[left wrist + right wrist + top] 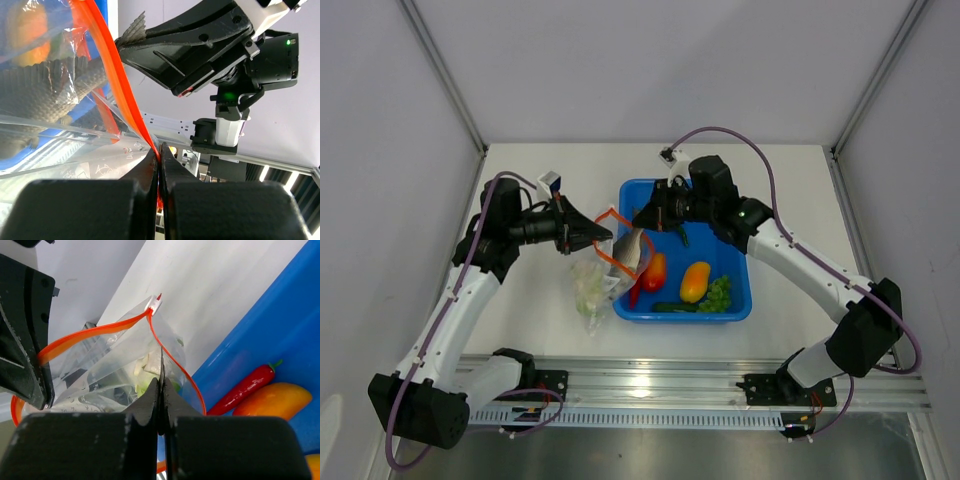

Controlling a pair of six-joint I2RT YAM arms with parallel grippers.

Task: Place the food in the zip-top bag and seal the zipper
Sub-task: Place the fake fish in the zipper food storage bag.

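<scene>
White table, grey walls, aluminium rail

top external: high, looking down, distant
left wrist: close, along its fingers
right wrist: likewise close
shared: orange zipper

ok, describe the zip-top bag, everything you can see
Clear, floppy plastic zip-top bag, crinkled, with a red-orange zipper round its open mouth and a white slider at one end. The left claw is shut on the zipper, holding it up beside the blue tub. A grey fish, tail pinched by the right claw, pokes into the mouth; pale food shows inside.
</scene>
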